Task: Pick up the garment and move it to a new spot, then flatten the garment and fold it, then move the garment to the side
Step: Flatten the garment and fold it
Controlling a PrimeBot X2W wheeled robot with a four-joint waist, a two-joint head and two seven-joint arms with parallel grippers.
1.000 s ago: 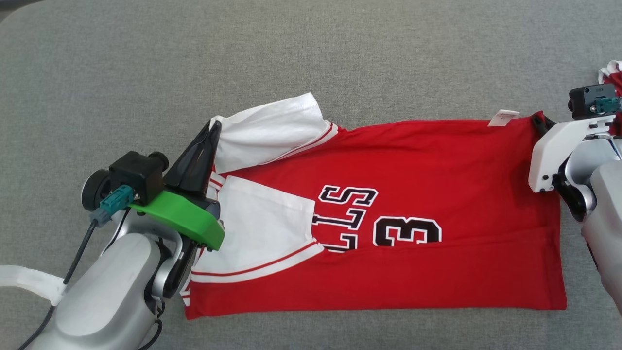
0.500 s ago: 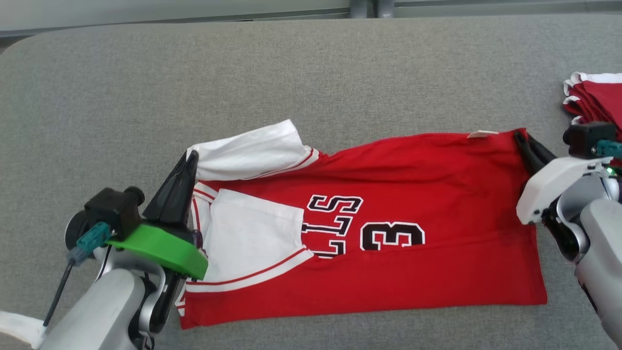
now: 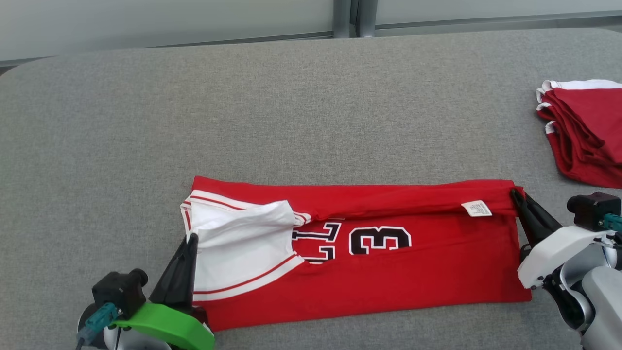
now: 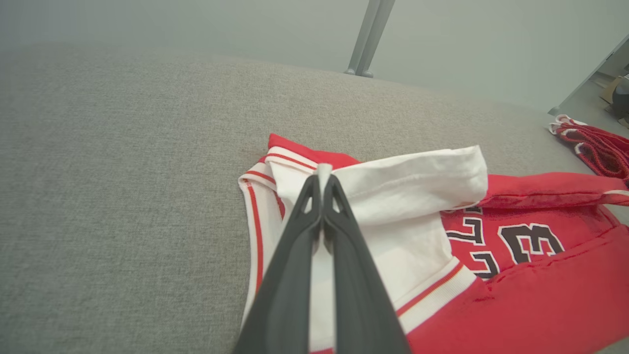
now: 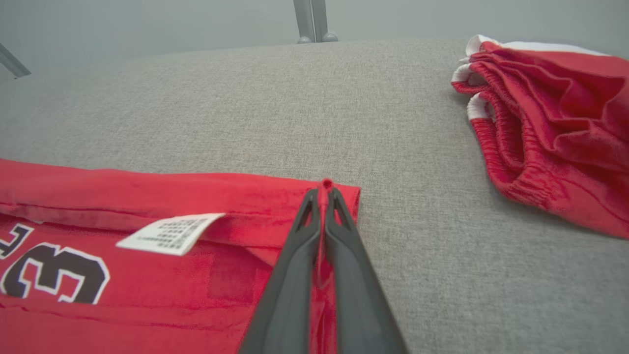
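Far edge of jersey [image 3: 388,277] is folding over toward near edge of table [image 3: 291,97], left pincer [image 3: 191,237] pinching white sleeve [image 3: 238,228], right pincer [image 3: 515,192] pinching hem corner [image 3: 503,187].

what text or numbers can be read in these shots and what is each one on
"3": black with a white outline, on the red jersey.
Beside it, black letters: partly hidden by the fold and the white sleeve, no whole word readable.
The care tag on the jersey's folded edge: print too small to read.
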